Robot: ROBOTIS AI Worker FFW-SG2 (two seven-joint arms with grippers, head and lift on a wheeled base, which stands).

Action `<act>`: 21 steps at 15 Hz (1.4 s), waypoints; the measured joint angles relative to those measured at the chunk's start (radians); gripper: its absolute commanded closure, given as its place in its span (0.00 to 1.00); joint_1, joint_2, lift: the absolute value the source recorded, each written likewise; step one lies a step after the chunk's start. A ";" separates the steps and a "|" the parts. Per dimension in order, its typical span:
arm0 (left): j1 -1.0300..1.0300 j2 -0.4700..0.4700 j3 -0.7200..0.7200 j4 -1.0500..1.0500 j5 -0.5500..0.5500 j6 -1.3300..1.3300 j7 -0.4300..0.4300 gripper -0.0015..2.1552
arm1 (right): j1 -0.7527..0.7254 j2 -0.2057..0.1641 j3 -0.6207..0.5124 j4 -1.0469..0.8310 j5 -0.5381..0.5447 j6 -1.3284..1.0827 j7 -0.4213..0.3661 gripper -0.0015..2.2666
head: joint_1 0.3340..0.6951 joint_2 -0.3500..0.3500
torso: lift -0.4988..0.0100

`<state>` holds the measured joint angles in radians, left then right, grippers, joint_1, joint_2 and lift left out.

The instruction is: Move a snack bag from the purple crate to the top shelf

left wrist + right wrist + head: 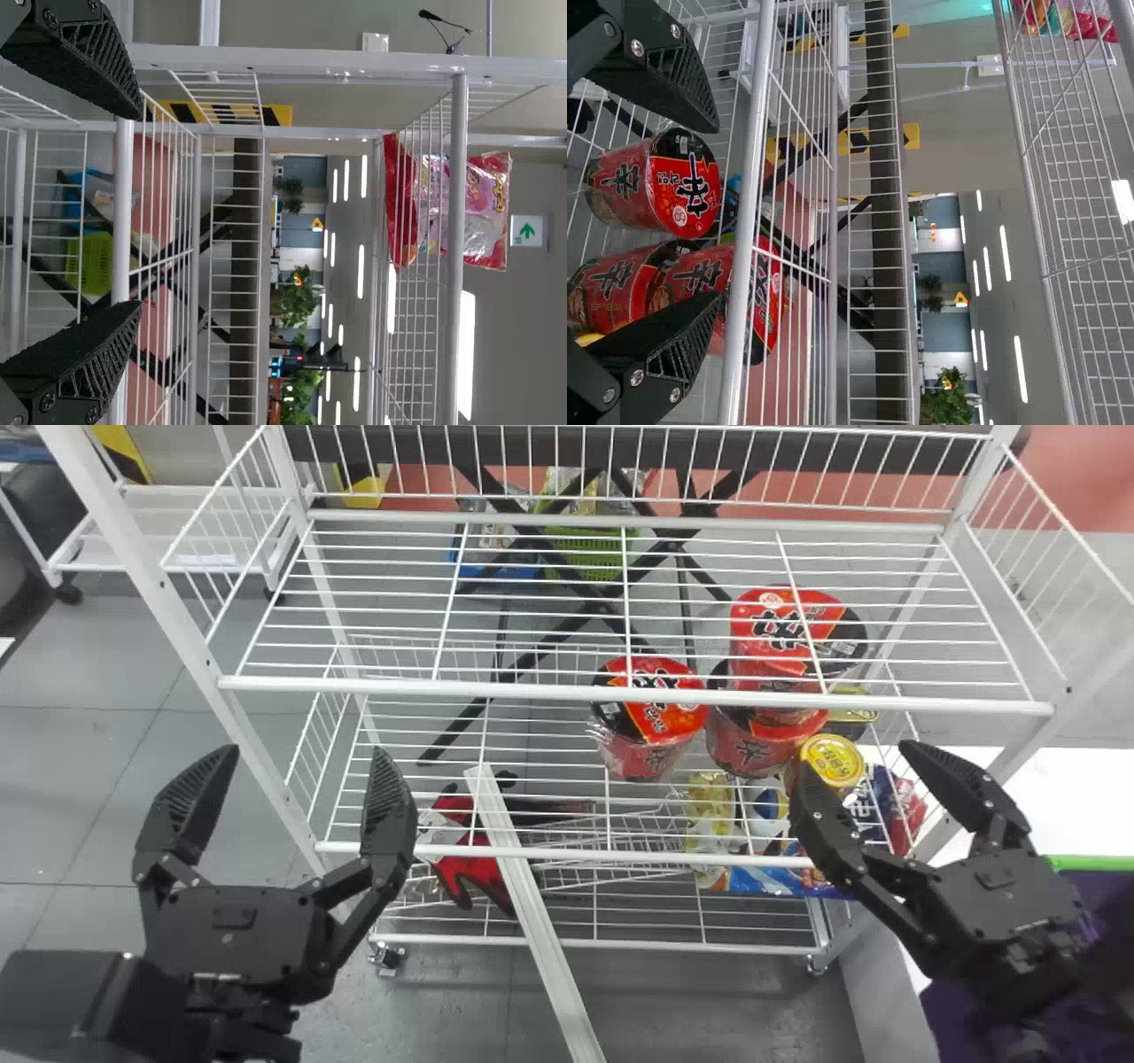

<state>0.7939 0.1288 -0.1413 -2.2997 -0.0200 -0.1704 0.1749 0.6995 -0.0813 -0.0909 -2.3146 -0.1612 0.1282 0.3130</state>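
Hanging before the white wire rack, both black two-fingered grippers are spread wide and empty.

The left gripper (306,751) has its flat fingers well apart near one side of the rack (635,685); the right gripper (859,755), likewise released, is near the other side. Close to the right one, red-and-black noodle cups (651,717) and a yellow-lidded can (833,760) sit on a tier of the rack. Beside the rack is the purple crate with a green rim (1099,863). Farther up, a pink-and-red glossy snack bag (485,199) rests on the top shelf.
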 measured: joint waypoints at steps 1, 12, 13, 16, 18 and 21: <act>0.000 0.000 0.000 0.000 0.000 -0.001 0.000 0.02 | 0.000 0.000 -0.002 -0.001 -0.005 0.010 0.009 0.08 | 1.00 0.49 | 0.09; 0.004 0.000 -0.001 0.014 0.000 -0.013 0.002 0.02 | 0.065 0.005 -0.114 -0.194 -0.024 0.368 0.005 0.07 | 1.00 0.42 | 0.09; 0.004 0.000 -0.001 0.021 0.000 -0.024 0.005 0.02 | 0.079 0.010 -0.163 -0.234 -0.042 0.457 0.005 0.07 | 1.00 0.40 | 0.09; 0.002 -0.001 -0.001 0.032 0.000 -0.042 0.008 0.02 | 0.092 0.043 -0.353 -0.286 -0.071 0.645 0.026 0.07 | 1.00 0.22 | 0.09; 0.000 0.000 0.000 0.042 0.000 -0.050 0.008 0.02 | 0.064 0.071 -0.524 -0.289 -0.138 0.752 0.097 0.07 | 1.00 0.06 | 0.09; -0.005 0.000 0.000 0.055 0.000 -0.052 0.007 0.02 | -0.069 0.078 -0.796 -0.267 -0.191 0.998 0.243 0.08 | 1.00 0.00 | 0.09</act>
<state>0.7889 0.1292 -0.1418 -2.2452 -0.0201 -0.2223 0.1820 0.6306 -0.0034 -0.8874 -2.5813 -0.3518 1.1264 0.5562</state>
